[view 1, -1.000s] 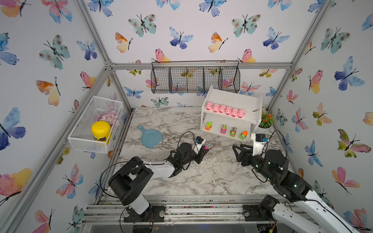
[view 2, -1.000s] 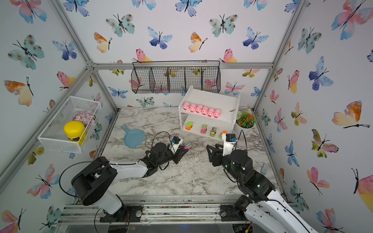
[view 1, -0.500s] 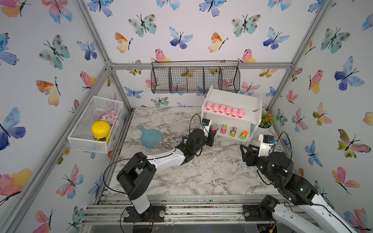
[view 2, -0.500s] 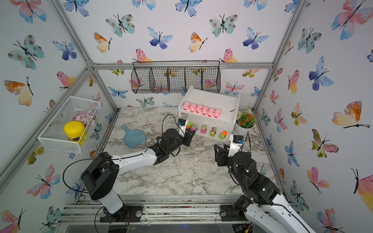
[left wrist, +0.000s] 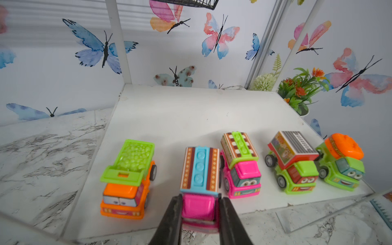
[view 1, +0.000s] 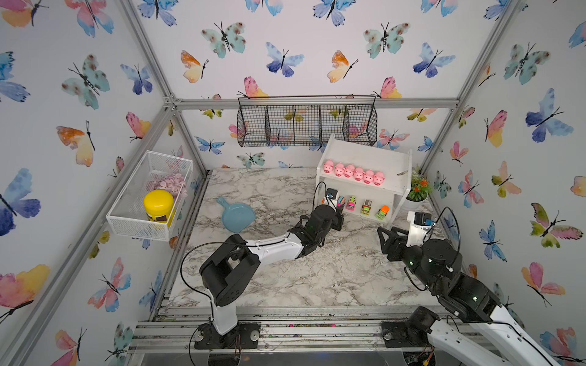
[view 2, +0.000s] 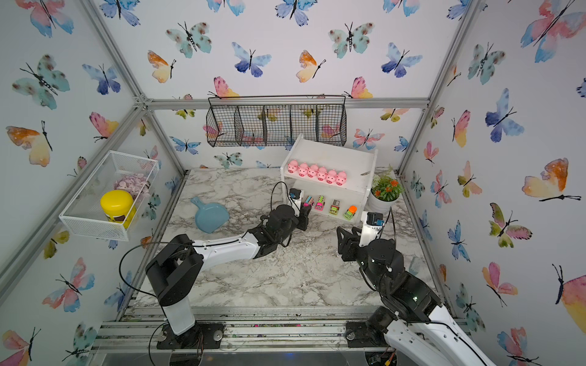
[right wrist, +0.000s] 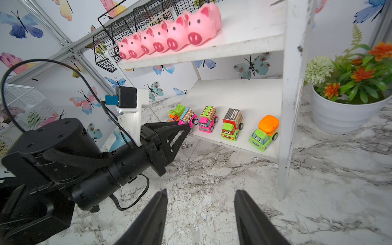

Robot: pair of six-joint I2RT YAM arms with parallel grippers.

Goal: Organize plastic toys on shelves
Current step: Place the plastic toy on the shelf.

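Observation:
The white shelves (view 1: 374, 155) stand at the back right. Several pink pigs (view 1: 353, 172) line the upper board. On the lower board, an orange truck (left wrist: 127, 182), a pink truck (left wrist: 241, 169) and two green trucks (left wrist: 294, 167) stand in a row. My left gripper (left wrist: 199, 205) is shut on the cab of a pink truck with a blue top (left wrist: 199, 169), in the gap between the orange and pink ones, its cab over the board's front edge. My right gripper (right wrist: 200, 195) is open and empty over the marble table in front of the shelves' right leg (right wrist: 288, 127).
A blue pan-shaped dish (view 1: 236, 215) lies on the table left of my left arm. A potted plant (view 1: 418, 190) stands right of the shelves. A black wire basket (view 1: 306, 122) hangs on the back wall. A white mesh basket (view 1: 126, 218) on the left wall holds a yellow jar (view 1: 158, 204).
My left arm has stretched from the middle of the table to the lower shelf, carrying the pink truck. My right arm has drawn back a little to the right.

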